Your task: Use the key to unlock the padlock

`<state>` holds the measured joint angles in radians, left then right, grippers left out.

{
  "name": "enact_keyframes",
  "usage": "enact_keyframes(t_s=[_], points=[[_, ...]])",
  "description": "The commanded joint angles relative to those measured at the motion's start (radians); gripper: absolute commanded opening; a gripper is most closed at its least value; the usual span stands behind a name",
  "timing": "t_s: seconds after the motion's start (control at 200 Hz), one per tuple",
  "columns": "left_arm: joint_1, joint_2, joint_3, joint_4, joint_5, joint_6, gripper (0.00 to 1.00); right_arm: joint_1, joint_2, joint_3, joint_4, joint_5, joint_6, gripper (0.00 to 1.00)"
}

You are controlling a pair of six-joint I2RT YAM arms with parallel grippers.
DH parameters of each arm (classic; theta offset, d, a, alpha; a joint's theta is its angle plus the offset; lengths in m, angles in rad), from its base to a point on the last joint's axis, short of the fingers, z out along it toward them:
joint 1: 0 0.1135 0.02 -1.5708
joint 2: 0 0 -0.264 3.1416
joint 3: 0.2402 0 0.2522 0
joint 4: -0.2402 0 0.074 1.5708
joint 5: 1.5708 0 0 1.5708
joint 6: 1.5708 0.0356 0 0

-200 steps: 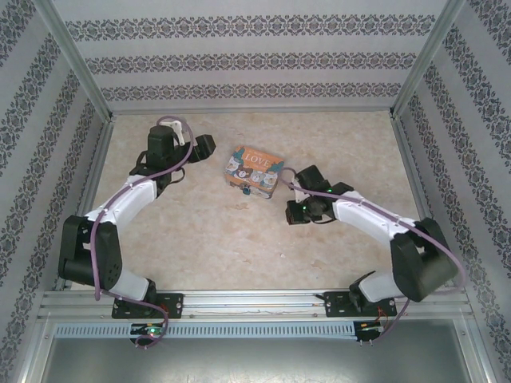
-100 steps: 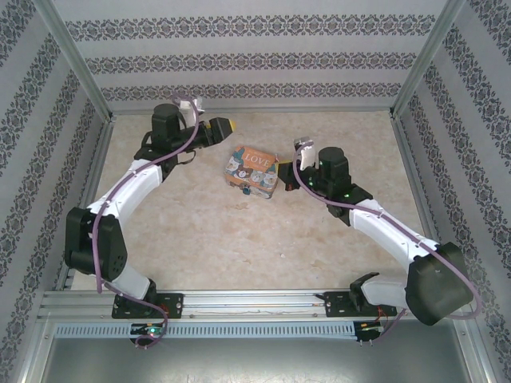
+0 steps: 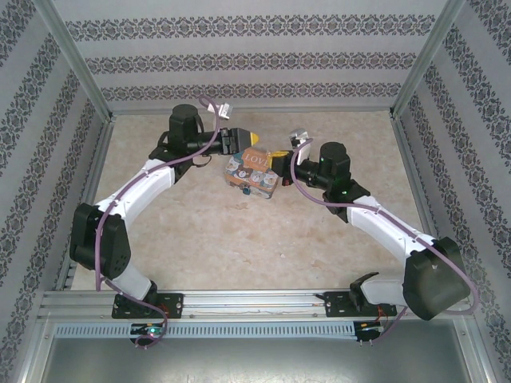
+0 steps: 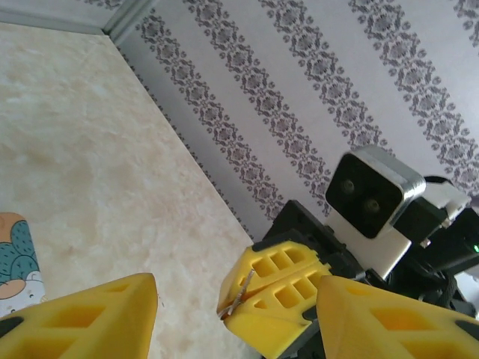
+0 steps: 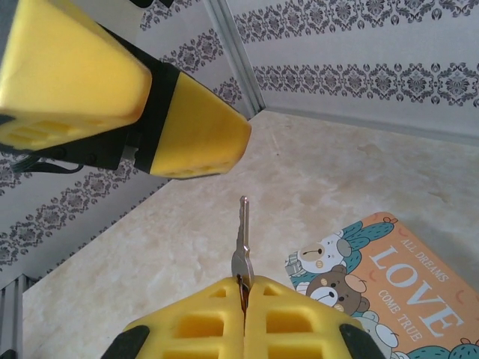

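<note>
The key (image 5: pixel 242 232) is a thin grey metal sliver sticking out from between the fingertips of my right gripper (image 5: pixel 243 280), which is shut on it. In the left wrist view the key (image 4: pixel 238 295) shows at the tip of that right gripper (image 4: pixel 281 295), between my left gripper's (image 4: pixel 236 323) two spread yellow fingers (image 4: pixel 90 321); the left gripper is open and holds nothing. From above, the left gripper (image 3: pixel 247 137) and right gripper (image 3: pixel 279 156) face each other over the tin's far edge. The padlock (image 3: pixel 246 190) is a tiny dark speck at the tin's near edge.
The colourful "LOVE" tin (image 3: pixel 251 170) with cartoon bears lies on the beige marbled table (image 3: pixel 200 231), just below both grippers; it also shows in the right wrist view as the tin (image 5: pixel 404 277). Patterned walls (image 3: pixel 255 60) and metal frame posts enclose the table.
Both arms swung up and inward to meet above the tin's far side. The left jaws have narrowed but stay apart. The right gripper has kept its hold on the key.
</note>
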<state>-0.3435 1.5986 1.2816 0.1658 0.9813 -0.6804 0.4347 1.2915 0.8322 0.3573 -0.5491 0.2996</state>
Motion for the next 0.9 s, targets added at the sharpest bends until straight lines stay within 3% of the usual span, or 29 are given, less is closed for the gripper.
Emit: enact_keyframes(t_s=[0.0,0.395,0.769,0.894], points=[[-0.028,0.01,0.025,0.012,0.041,0.054,0.56,0.015,0.009,0.031,0.04,-0.033,-0.005,0.0],[-0.057,0.018,0.029,-0.043,0.065,0.112,0.42,0.047,0.018,0.051,0.037,-0.033,0.001,0.0],[-0.058,0.014,0.015,-0.033,0.05,0.117,0.16,0.063,0.048,0.076,0.028,-0.041,0.0,0.0],[-0.057,0.011,0.013,-0.028,0.03,0.119,0.13,0.065,0.048,0.072,0.023,-0.037,0.001,0.0]])
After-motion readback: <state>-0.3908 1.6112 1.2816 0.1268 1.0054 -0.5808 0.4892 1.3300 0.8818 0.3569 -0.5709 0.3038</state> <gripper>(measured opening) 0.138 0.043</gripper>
